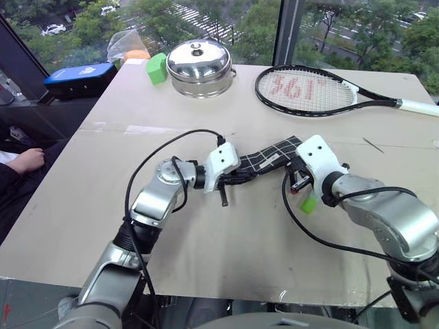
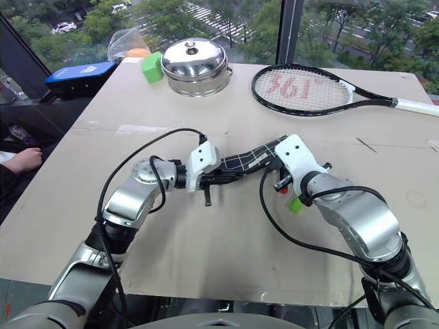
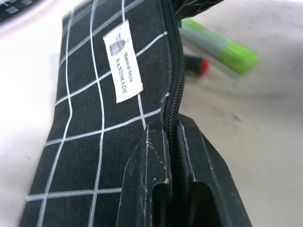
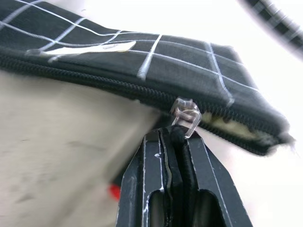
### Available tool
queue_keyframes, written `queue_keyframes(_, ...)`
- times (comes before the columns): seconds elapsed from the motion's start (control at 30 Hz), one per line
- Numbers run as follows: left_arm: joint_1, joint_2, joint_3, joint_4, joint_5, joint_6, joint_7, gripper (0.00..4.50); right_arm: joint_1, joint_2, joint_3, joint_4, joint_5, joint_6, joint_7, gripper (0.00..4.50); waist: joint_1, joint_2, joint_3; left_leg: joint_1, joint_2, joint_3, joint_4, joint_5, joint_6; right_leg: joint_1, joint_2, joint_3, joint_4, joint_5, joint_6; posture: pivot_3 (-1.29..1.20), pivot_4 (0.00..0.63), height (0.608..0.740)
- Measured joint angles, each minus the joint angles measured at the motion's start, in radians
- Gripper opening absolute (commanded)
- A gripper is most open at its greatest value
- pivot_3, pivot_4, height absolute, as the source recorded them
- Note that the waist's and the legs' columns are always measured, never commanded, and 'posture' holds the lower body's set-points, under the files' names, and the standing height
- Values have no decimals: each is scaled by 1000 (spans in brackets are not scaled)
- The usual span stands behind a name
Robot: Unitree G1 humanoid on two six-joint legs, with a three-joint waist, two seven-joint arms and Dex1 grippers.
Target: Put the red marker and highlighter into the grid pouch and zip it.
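Black white-gridded grid pouch (image 1: 269,160) hangs stretched above the table (image 1: 206,233). Left gripper (image 3: 173,142) pinches its zipper edge; right gripper (image 4: 176,142) clamps the zipper pull (image 4: 185,116). Left wrist view reveals highlighter (image 3: 222,47) and red marker (image 3: 198,65) lying outside.

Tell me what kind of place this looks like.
Probably an upper-floor room by a big window: trees and cars lie far below outside, and a plain table holds a racket and a steel pot.
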Motion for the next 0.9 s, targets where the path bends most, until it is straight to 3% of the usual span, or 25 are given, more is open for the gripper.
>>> queue_keyframes(0.33, -9, -62, -34, -10, 20, 77, 114, 0, -32, -50, 50, -27, -64, 101, -22, 41, 0, -1, 0, 0, 0, 0, 0, 1, -2, 0, 0, 0, 0, 0, 0, 0, 150, 740)
queue_keyframes(0.9, -7, -56, -78, -40, 69, 75, 162, 0, -122, -35, 156, 22, -58, 101, 37, 41, 0, -1, 0, 0, 0, 0, 0, 1, -2, 0, 0, 0, 0, 0, 0, 0, 150, 740)
